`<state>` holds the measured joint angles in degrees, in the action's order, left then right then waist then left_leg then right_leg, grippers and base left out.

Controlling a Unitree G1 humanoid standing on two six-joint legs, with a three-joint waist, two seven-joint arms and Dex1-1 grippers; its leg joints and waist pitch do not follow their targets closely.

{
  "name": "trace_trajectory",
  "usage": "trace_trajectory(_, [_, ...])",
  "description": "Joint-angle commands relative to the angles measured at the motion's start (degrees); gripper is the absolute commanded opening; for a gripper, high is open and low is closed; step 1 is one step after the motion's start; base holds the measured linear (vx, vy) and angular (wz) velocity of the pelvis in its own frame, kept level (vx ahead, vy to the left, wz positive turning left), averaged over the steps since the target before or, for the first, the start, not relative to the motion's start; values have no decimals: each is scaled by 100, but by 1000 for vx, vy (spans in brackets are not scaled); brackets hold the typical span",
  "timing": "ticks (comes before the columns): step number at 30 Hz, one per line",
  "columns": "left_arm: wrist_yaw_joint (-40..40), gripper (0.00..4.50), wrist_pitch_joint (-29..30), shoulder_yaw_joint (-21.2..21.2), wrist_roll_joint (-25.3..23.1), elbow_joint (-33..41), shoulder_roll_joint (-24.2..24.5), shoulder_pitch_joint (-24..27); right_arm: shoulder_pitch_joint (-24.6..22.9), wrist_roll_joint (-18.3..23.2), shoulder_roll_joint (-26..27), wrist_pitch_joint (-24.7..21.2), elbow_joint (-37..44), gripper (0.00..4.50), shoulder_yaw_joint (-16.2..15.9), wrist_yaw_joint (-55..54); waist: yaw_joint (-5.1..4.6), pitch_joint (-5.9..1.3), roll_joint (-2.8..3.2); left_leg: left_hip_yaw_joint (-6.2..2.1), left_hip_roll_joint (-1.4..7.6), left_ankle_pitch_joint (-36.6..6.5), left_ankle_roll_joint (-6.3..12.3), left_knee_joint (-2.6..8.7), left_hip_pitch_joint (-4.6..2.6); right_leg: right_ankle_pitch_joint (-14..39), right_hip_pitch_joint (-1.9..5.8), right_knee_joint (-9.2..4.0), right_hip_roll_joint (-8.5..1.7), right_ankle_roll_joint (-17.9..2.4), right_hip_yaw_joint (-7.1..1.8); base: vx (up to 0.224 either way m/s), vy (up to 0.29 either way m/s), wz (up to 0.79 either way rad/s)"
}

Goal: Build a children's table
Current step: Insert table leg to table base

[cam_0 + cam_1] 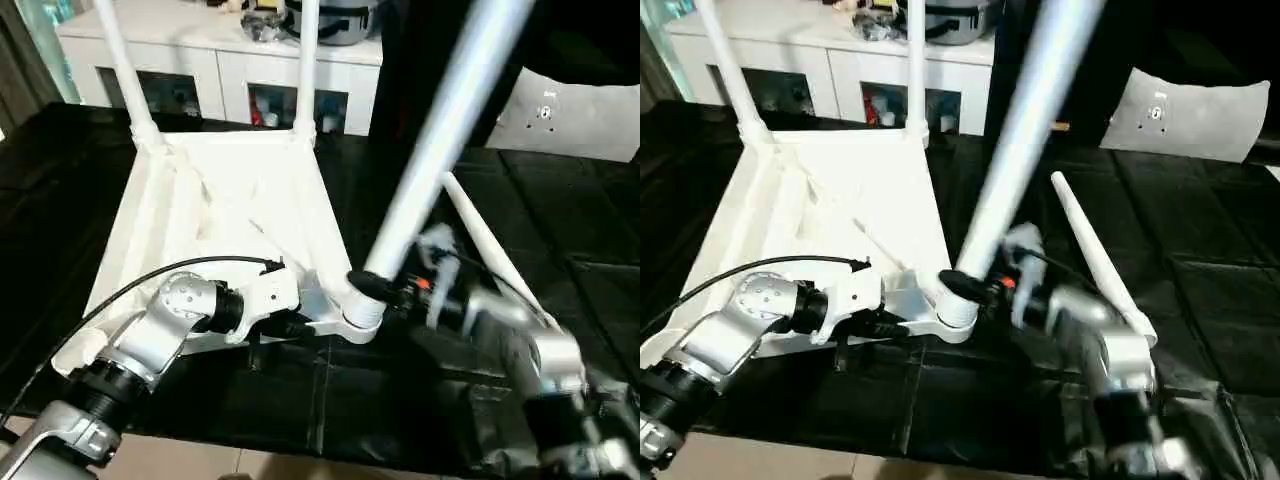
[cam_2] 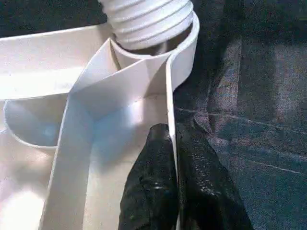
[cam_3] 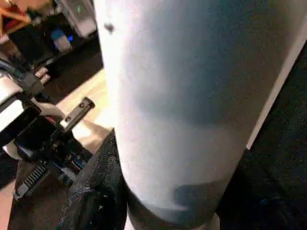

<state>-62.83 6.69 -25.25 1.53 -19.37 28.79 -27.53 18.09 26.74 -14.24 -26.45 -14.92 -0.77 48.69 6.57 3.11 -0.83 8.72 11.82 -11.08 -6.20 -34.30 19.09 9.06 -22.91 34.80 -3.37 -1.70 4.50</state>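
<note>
The children's table top lies upside down on the black mat, ribs facing up. Two white legs stand upright in its far corner sockets. A third leg leans up and to the right, its threaded end sitting in the near right corner socket. My right gripper is shut on this leg just above the socket; a black finger presses its side. My left gripper is shut on the thin rim wall of the top next to that socket. A fourth leg lies loose on the mat to the right.
A white cabinet with shelves stands behind the mat, with a pot on it. A flat white board leans at the back right. The black mat ends at bare floor near me.
</note>
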Motion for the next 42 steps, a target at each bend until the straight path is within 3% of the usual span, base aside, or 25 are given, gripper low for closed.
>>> trace_trajectory(1, [19, 0, -66, 12, -89, -86, 7, -95, -280, -147, -70, -10, -139, 191, -41, -50, -31, -346, 46, 18, 50, -1520, 52, 416, 8, 2978, 247, -612, -411, -343, -205, 0, 0, 0])
trace_trajectory(3, [12, 0, -79, 24, -95, -126, -4, -110, -333, -181, -64, 89, -108, 191, -45, -54, -32, -357, 58, 16, 31, -1562, 69, 399, 0, 3218, 242, -645, -421, -259, -185, 0, 0, 0])
trace_trajectory(4, [11, 0, -93, 23, -106, -153, -6, -127, -399, -380, -143, 323, -88, 191, -205, -23, -28, -357, 56, 18, 30, -1555, 78, 395, -8, 3235, 235, -651, -420, -252, -181, 0, 0, 0])
trace_trajectory(5, [8, 0, -110, 26, -120, -182, -9, -140, -443, -527, -195, 503, -88, 191, -320, 5, -17, -369, 107, 15, 35, -1508, 72, 393, 1, 3158, 240, -649, -428, -257, -183, 0, 0, 0])
trace_trajectory(7, [3, 0, -146, 31, -151, -245, -26, -169, -501, -941, -315, 863, -223, 191, -621, -20, -31, -361, 97, 10, 35, -1522, 89, 406, 16, 3084, 249, -640, -408, -266, -161, 0, 0, 0])
trace_trajectory(9, [-8, 0, -181, 29, -190, -285, -38, -190, -489, -1305, -393, 1142, -462, 191, -866, -60, -50, -339, 108, 10, 19, -1675, 92, 398, -2, 3371, 236, -687, -408, -190, -123, 0, 0, 0])
trace_trajectory(10, [-11, 0, -184, 30, -194, -292, -41, -193, -484, -1339, -392, 1171, -494, 191, -884, -60, -65, -329, 146, -1, 23, -1867, 102, 389, -65, 3636, 208, -756, -427, -148, -80, 0, 0, 0])
trace_trajectory(13, [-19, 0, -194, 34, -195, -301, -42, -192, -437, -1499, -425, 1257, -576, 191, -1006, -77, -110, -321, 120, -36, 33, -2082, 114, 409, -86, 3658, 246, -802, -432, -116, -8, 0, 0, 0])
trace_trajectory(15, [-29, 0, -192, 33, -197, -276, -28, -180, -380, -1616, -481, 1266, -601, 191, -1146, -31, -192, -287, 141, -66, 32, -2462, 102, 412, -157, 3883, 225, -877, -421, -4, 86, 0, 0, 0])
trace_trajectory(16, [-47, 0, -194, 33, -200, -241, -8, -156, -323, -1705, -549, 1256, -639, 191, -1300, 60, -226, -278, 110, -72, 36, -2564, 107, 409, -181, 3952, 227, -912, -418, 29, 127, 0, 0, 0])
trace_trajectory(18, [-115, 0, -224, 23, -207, -180, 35, -108, -199, -1859, -625, 1276, -867, 191, -1558, 240, -308, -280, 171, -118, 68, -2903, 111, 403, -233, 3873, 285, -980, -440, 101, 300, 0, 0, 0])
trace_trajectory(19, [-132, 0, -226, 20, -207, -158, 45, -96, -174, -1890, -633, 1283, -916, 191, -1606, 274, -330, -249, 154, -126, 87, -2989, 123, 423, -235, 3829, 286, -1004, -447, 113, 334, 0, 0, 0])
trace_trajectory(20, [-145, 0, -226, 17, -207, -137, 54, -85, -157, -1913, -638, 1288, -952, 191, -1641, 298, -375, -241, 209, -167, 140, -3278, 102, 457, -264, 3651, 320, -988, -459, 83, 410, 0, 0, 0])
trace_trajectory(21, [-180, 0, -215, 2, -213, -74, 81, -70, -113, -1994, -632, 1321, -1027, 191, -1744, 355, -436, -195, 173, -199, 183, -3489, 81, 508, -236, 3515, 353, -970, -475, 52, 414, 0, 0, 0])
trace_trajectory(23, [-199, 0, -210, -6, -222, -46, 95, -67, -89, -2045, -619, 1352, -1074, 191, -1800, 389, -453, -215, 176, -215, 176, -3493, 46, 515, -221, 3366, 380, -909, -528, -43, 366, 0, 0, 0])
trace_trajectory(24, [-236, 0, -203, -12, -224, -10, 117, -67, -76, -2063, -601, 1336, -1091, 191, -1861, 449, -462, -157, 136, -209, 144, -3407, 50, 515, -206, 3531, 347, -931, -547, -38, 352, 0, 0, 0])
trace_trajectory(27, [-431, 0, -241, -14, -212, 70, 213, -182, -108, -2041, -589, 1225, -963, 191, -2053, 665, -487, -77, 67, -207, 100, -3199, 71, 515, -171, 3763, 323, -961, -568, 14, 331, 0, 0, 0])
trace_trajectory(29, [-567, 0, -289, 1, -209, 51, 269, -319, -139, -1977, -585, 1176, -883, 191, -2111, 770, -506, 53, -3, -223, 88, -3149, 106, 566, -114, 3855, 294, -973, -551, 70, 310, 0, 0, 0])
trace_trajectory(30, [-630, 0, -282, 22, -187, 42, 286, -387, -145, -1945, -578, 1154, -857, 191, -2119, 798, -494, 27, 17, -223, 77, -3133, 106, 555, -164, 3919, 300, -994, -573, 96, 295, 0, 0, 0])
trace_trajectory(31, [-670, 0, -274, 36, -171, 37, 296, -431, -148, -1925, -572, 1142, -843, 191, -2123, 814, -490, 14, 14, -233, 85, -3058, 110, 563, -146, 3827, 320, -966, -585, 57, 279, 0, 0, 0])
trace_trajectory(32, [-731, 0, -278, 68, -147, -8, 318, -536, -159, -1906, -580, 1143, -801, 191, -2139, 861, -479, 65, -8, -253, 114, -2818, 129, 620, -23, 3507, 363, -879, -600, -41, 216, 0, 0, 0])
trace_trajectory(34, [-836, 0, -291, 110, -122, -64, 389, -685, -177, -1890, -592, 1126, -720, 191, -2146, 922, -460, 132, -27, -239, 117, -2770, 145, 644, -32, 3405, 314, -860, -585, -163, 165, 0, 0, 0])
trace_trajectory(42, [-882, 0, -213, 232, -186, -212, 578, -846, -48, -1917, -490, 1156, -739, 191, -2063, 894, -438, 241, -48, -241, 142, -2510, 126, 685, 1, 3147, 339, -774, -606, -435, 79, 0, 0, 0])
